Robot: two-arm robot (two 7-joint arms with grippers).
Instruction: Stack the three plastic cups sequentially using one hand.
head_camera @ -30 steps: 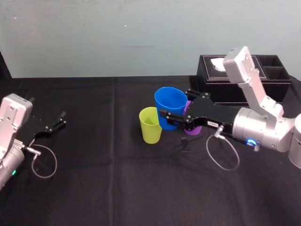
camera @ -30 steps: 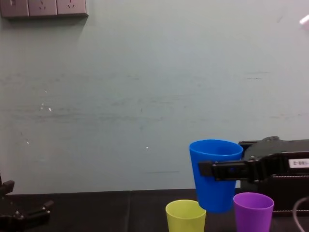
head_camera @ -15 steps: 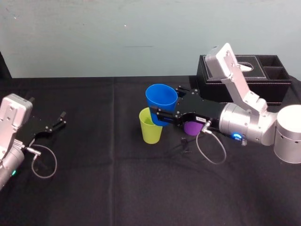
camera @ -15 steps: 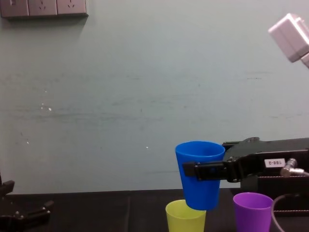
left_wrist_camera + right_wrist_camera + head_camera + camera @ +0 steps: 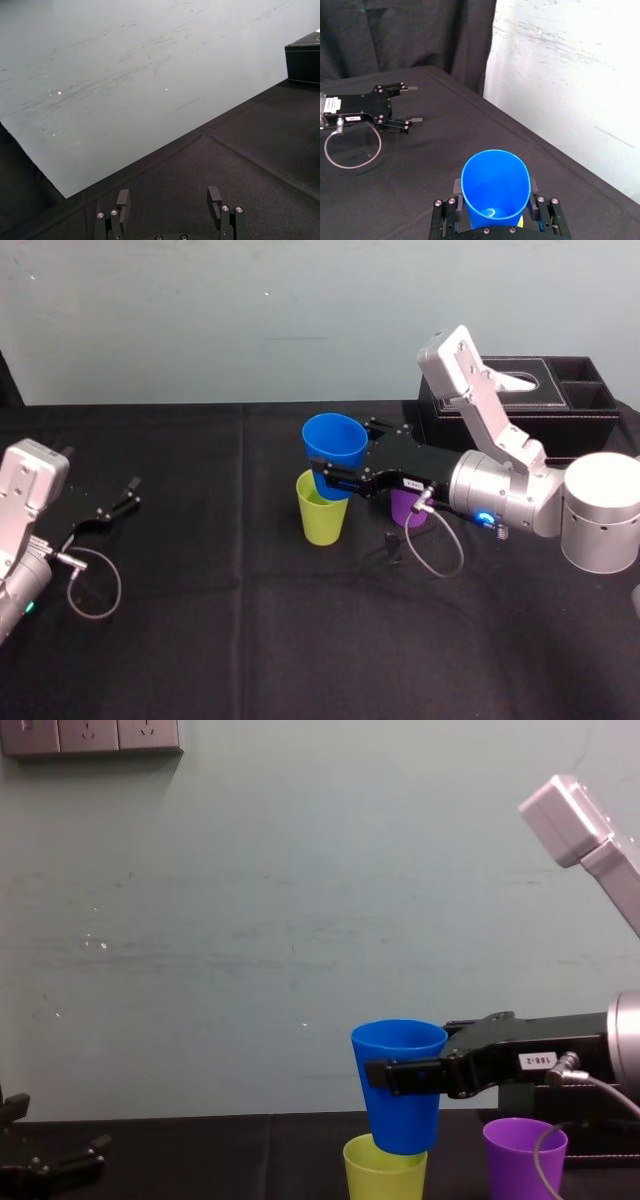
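Smooth, light plastic likely slips: right jaws clench the blue cup (image 5: 335, 443) mid-wall, above the yellow-green cup (image 5: 322, 515). Left jaws stay open above the desk (image 5: 200, 640).

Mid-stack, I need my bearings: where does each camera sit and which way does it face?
Head: high, facing forward and down at the table; both arms show, right tool holding blue cup over yellow-green cup.
Chest: lower, facing across to the wall; right arm at right.
Left wrist: on the parked left arm, facing table and wall past open left tool.
Right wrist: looks down into the held blue cup.
Head and chest share the cups, purple cup included.
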